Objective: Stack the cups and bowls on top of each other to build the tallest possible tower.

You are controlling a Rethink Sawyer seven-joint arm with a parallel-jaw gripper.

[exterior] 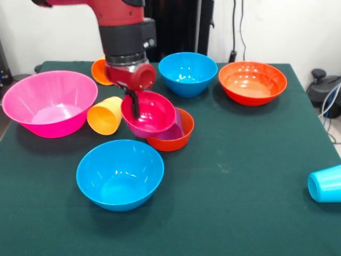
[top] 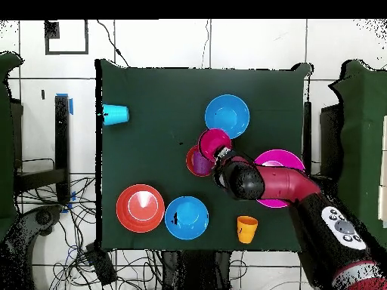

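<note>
Here, front view, left to right on a green table [exterior: 240, 176]: large pink bowl [exterior: 49, 102] at 9 o'clock, w/ a yellow-orange cup [exterior: 106, 114] lying on its side just beside it. An orange cup [exterior: 99, 71] sits behind, at approx. 11 o'clock, partly hidden by the arm. Near blue bowl [exterior: 120, 173] at 7 o'clock.

Centre: the red-and-black arm comes down from 12 o'clock. The gripper [exterior: 134, 104] has its fingers clamped on the far-left rim of the small magenta bowl [exterior: 149, 113], one finger inside the wall. That bowl hangs tilted, over and overlapping the small orange bowl [exterior: 177, 134], which has the purple cup [exterior: 176, 127] nested inside. Can't tell if magenta touches them.

Further right: second blue bowl [exterior: 187, 73] at 1 o'clock, wide orange-red bowl [exterior: 252, 81] at 2 o'clock, light blue cup [exterior: 324, 184] on its side at 4 o'clock, at the edge.

Risks, as a guess: a rim-only grip on a glossy bowl could slip. If released while tilted or off-centre, the magenta bowl may slide off the purple cup & knock the stack, or tip toward the yellow-orange cup.
</note>
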